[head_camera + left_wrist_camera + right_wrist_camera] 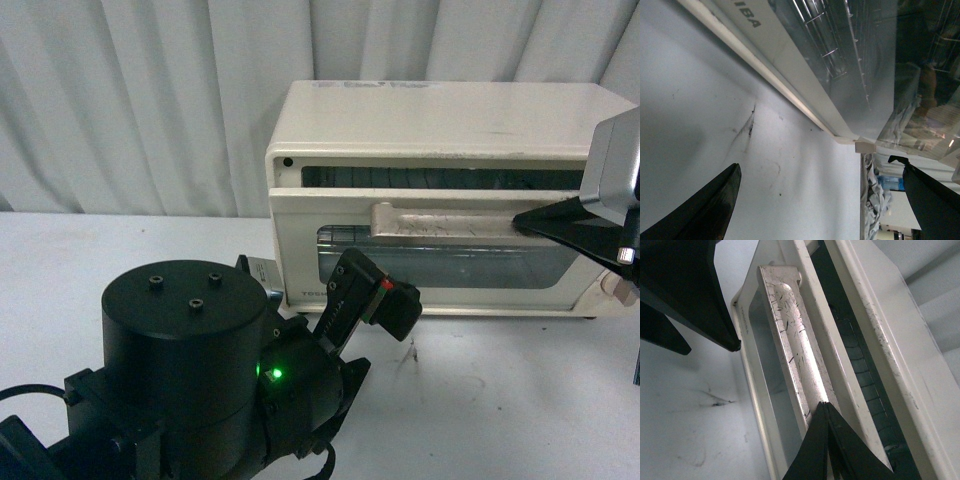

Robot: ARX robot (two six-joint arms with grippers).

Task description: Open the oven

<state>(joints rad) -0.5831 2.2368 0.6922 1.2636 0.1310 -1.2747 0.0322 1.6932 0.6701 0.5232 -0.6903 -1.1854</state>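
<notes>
The cream-white oven (440, 120) stands at the back of the table, its glass door (450, 260) tipped open a crack at the top. My right gripper (522, 219) is shut, with nothing between its jaws, and its tip rests on the right part of the beige bar handle (440, 222). The right wrist view shows the closed tips (826, 405) pressed on the scratched handle (790, 335). My left gripper (375, 290) is open and empty, low in front of the door's lower left. The left wrist view shows its spread fingers (715, 205) over the table beside the oven's base (790, 85).
The oven sits on a white table (500, 390) with dark scuff marks (747, 127). A pleated white curtain (140, 100) hangs behind. My left arm's black motor housing (185, 340) fills the lower left of the front view.
</notes>
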